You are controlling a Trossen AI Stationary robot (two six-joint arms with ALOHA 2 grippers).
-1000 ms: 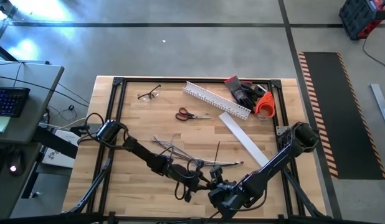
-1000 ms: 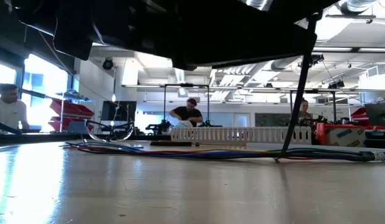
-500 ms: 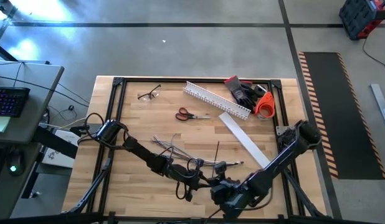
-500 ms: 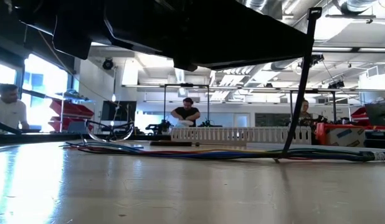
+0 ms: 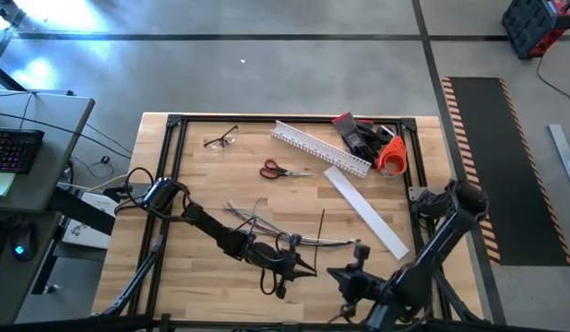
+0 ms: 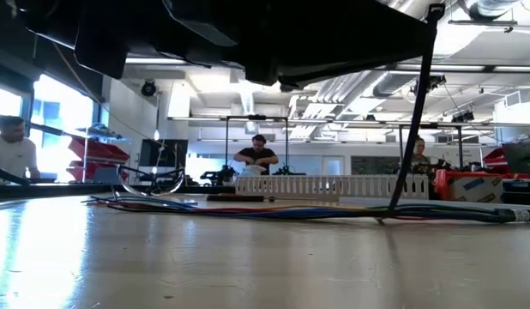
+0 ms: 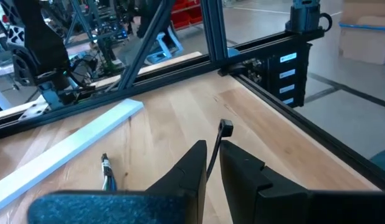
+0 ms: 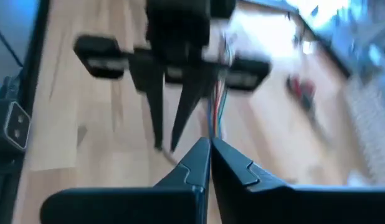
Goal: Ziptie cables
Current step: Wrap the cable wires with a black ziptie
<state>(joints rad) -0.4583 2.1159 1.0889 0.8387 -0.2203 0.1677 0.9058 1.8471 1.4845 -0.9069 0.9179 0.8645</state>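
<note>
Left gripper [image 7: 208,163]: sitting at the near middle of the table, fingers pinching the ziptie [image 7: 216,148] so its head is standing up, ready for threading.
Right gripper [image 8: 209,160]: hanging near the front edge, fingers closed on nothing.
Cables [image 5: 267,227]: lying on the table just beyond the left gripper, awaiting bundling.

Black ziptie [image 5: 323,223]; red-handled scissors [image 5: 275,170]; white slotted duct [image 5: 317,148]; pale wood table [image 5: 202,184] w/ black frame.
</note>
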